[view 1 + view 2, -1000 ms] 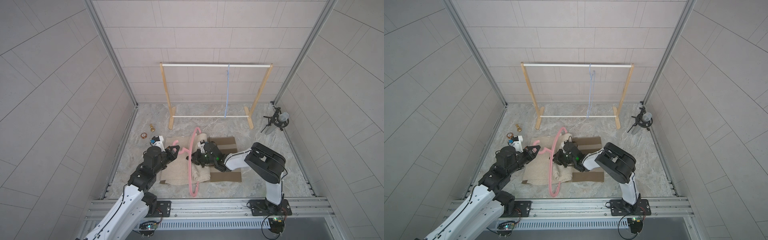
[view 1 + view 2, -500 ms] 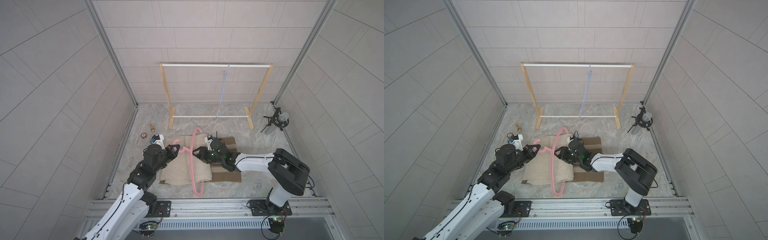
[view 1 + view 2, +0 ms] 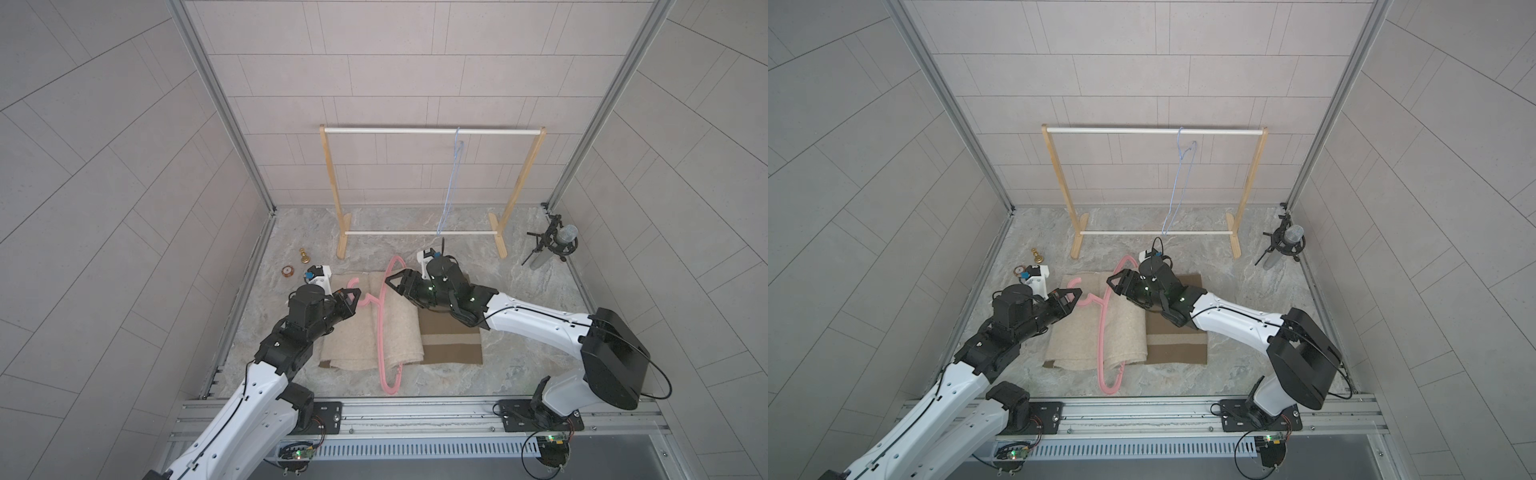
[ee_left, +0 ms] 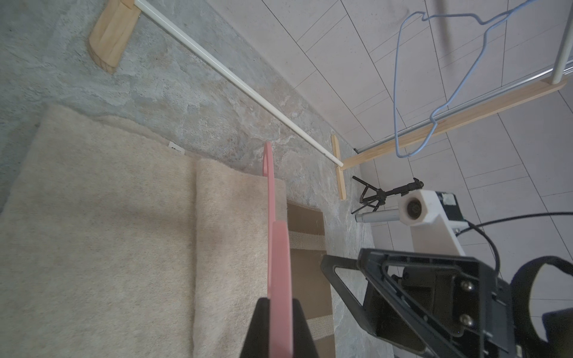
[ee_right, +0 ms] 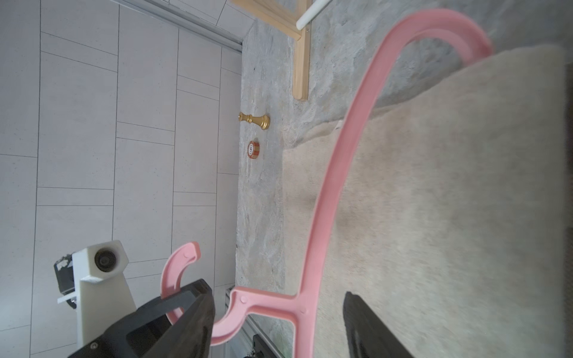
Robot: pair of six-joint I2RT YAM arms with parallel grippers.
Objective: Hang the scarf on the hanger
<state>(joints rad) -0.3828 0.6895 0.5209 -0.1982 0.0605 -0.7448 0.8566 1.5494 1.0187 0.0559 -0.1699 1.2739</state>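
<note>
While the left gripper (image 3: 353, 299) is clamped on the hook of the pink hanger (image 3: 380, 332), the right gripper (image 3: 397, 282) stands with its jaws apart.
At far left a gold chess piece (image 3: 304, 255) and a round token (image 3: 287, 271) sit on the floor. The pink hanger lies across the beige scarf (image 3: 357, 332), which is spread flat between the arms, one fold covering the hanger's far side. The right gripper hovers just beside it, holding nothing. Behind, a blue wire hanger (image 3: 452, 187) hangs on the wooden rack (image 3: 432, 131).
</note>
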